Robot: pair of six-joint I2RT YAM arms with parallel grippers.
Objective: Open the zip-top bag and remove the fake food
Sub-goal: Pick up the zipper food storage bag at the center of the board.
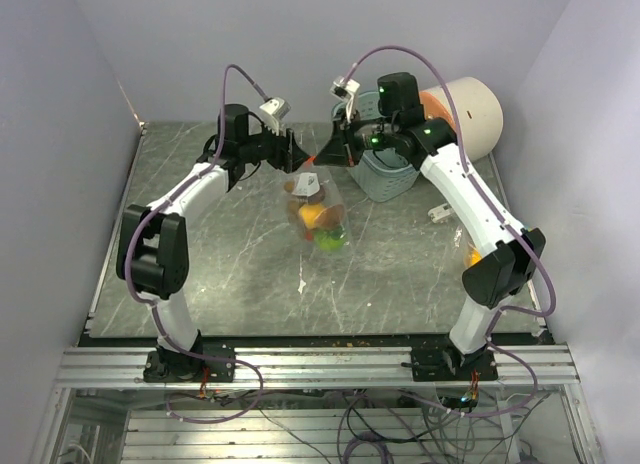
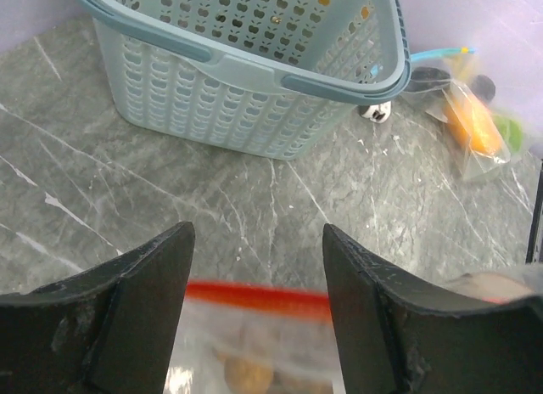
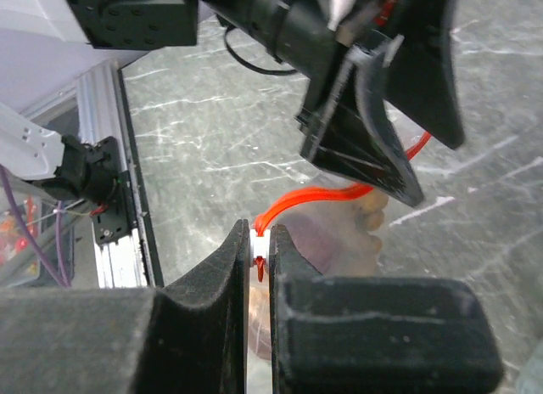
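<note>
Bag (image 1: 318, 214) position: held up between my two end effectors over the middle of the worktop (image 1: 220, 274), body hanging below them; I cannot tell whether its bottom touches the surface. Right end effector (image 3: 259, 241): closed on the bag's red zip (image 3: 310, 197), with the strip pinched flat between the two pads at one end of the mouth. Left end effector (image 2: 259, 234): open, jaws apart and astride the same zip, which crosses the gap between them; I cannot tell whether either finger touches the strip. Both end effectors face each other, tips close together at the bag's top edge. Food (image 1: 322, 222): inside the bag, bunched toward its lower end; orange, green and brown pieces show through the clear film, and the left wrist view shows a tan piece just under the zip. Basket (image 2: 254, 80): pale blue, perforated, upright on the worktop beyond the bag, beside my right arm. Cylinder (image 1: 465, 106): cream, lying on its side to the right of the basket, near the back wall.
</note>
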